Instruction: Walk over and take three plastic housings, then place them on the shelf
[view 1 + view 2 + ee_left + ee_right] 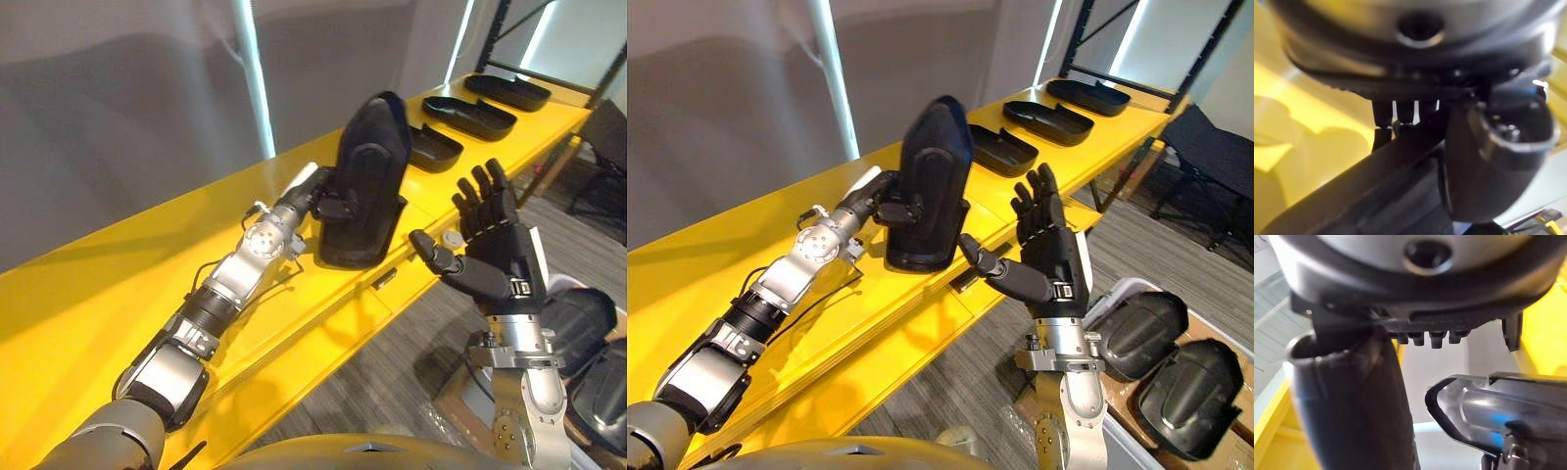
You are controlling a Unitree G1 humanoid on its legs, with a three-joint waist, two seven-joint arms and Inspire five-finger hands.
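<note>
Left hand (pixel 331 204) is pinching the upright housing (pixel 370 166) by its near edge, base seemingly resting on the shelf (pixel 118 284); right hand (pixel 493 245) is hovering spread just beside it (apparently not touching). Let go standing tall, it is risking toppling toward the front edge.

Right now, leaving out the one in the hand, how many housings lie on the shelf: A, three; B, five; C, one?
A: three housings lie in a row on the shelf, past the held housing that the left hand grips upright.
</note>
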